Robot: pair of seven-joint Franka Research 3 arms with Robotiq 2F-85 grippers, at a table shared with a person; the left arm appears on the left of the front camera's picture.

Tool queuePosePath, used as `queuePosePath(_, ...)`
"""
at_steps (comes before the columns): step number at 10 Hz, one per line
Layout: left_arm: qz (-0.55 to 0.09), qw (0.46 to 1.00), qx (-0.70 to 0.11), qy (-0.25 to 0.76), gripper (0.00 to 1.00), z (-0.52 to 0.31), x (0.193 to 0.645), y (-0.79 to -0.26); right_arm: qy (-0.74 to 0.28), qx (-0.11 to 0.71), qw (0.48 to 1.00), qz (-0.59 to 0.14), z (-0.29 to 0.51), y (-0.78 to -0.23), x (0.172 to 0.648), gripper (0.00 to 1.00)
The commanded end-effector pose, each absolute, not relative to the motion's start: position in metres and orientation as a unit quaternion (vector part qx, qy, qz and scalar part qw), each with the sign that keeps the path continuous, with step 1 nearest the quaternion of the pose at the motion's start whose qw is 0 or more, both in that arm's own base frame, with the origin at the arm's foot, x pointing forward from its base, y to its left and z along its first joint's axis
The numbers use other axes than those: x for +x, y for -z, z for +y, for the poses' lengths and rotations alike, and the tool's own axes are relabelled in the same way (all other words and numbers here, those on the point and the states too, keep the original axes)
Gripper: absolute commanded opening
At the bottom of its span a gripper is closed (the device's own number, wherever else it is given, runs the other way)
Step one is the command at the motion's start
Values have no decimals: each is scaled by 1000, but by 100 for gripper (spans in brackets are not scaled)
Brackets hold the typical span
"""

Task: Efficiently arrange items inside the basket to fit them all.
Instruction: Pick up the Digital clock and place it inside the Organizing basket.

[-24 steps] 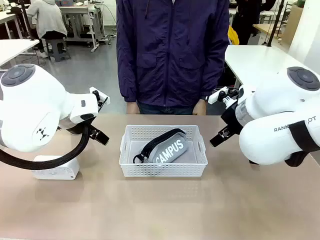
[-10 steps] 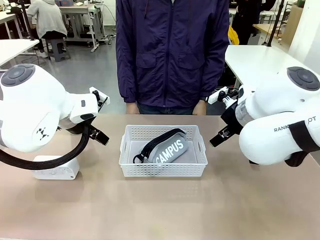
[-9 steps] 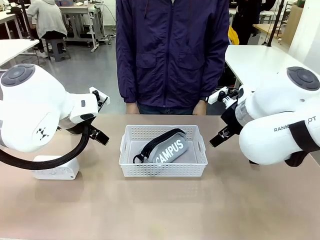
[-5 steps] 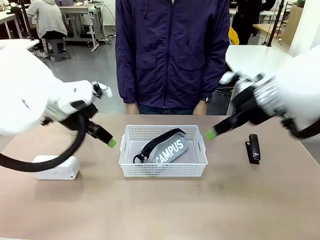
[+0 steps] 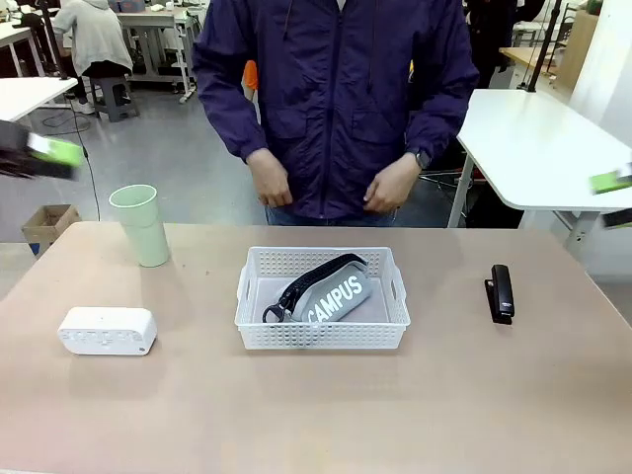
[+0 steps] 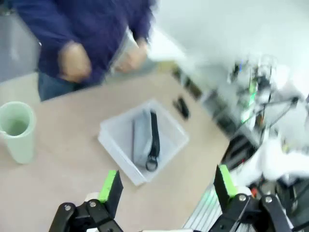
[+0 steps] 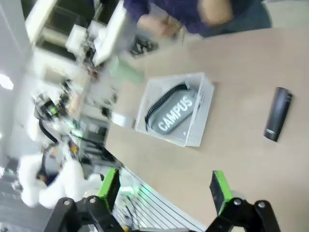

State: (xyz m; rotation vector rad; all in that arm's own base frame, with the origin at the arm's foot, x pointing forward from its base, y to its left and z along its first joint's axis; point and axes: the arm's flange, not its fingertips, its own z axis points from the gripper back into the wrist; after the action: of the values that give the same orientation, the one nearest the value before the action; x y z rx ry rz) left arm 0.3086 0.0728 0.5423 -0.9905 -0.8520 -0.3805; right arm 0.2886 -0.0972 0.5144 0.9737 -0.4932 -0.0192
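left claw: left gripper (image 6: 166, 186) is spread wide with nothing between the green pads (image 6: 108, 186); it's up high over the table (image 5: 316, 415), looking down on the whole setup; in the front view it's just a blurry green bit at the far left edge
right claw: right gripper (image 7: 164, 186) same deal, jaws wide apart, holding nothing; well above the table; a blurry green bit at the far right edge of the front view
basket: white basket (image 5: 321, 334) sits mid-table, long side facing the robot
pouch: grey CAMPUS pouch (image 5: 336, 294) lies inside the basket at a slant; black strap (image 5: 318, 274) runs along its far side, ring down near the front-left corner
cup: pale green cup (image 5: 140, 225) upright on the table, left of the basket and further back, well apart from it
box: white rounded box (image 5: 107, 330) lies on the table near the left edge, in front of the cup, outside the basket
stapler: black stapler (image 5: 502, 293) flat on the table right of the basket, well apart, lengthwise toward the person
person: stands at the far side in a dark jacket; hands (image 5: 269, 178) held in front of the waist, touching nothing on the table
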Motion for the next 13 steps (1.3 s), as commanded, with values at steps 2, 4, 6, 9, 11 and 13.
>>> queuePosePath(2, -480, 726, -493, 2, 100, 121, 230, -443, 146, 541, 778, -284, -200, -467, 237, 100)
queuePosePath(4, -477, 721, -497, -80, 100, 145, 228, -424, 213, 563, 735, -310, -243, -444, 208, 100)
queuePosePath(6, -442, 743, -488, -121, 100, 161, 237, -400, 236, 576, 713, -321, -257, -424, 202, 100)
queuePosePath(9, -409, 768, -465, -162, 100, 172, 248, -391, 249, 565, 705, -348, -260, -412, 217, 100)
queuePosePath(11, -428, 741, -498, -138, 100, 236, 282, -409, 255, 577, 707, -319, -268, -415, 202, 100)
queuePosePath(13, -428, 741, -498, -138, 100, 236, 282, -409, 255, 577, 707, -319, -268, -415, 202, 100)
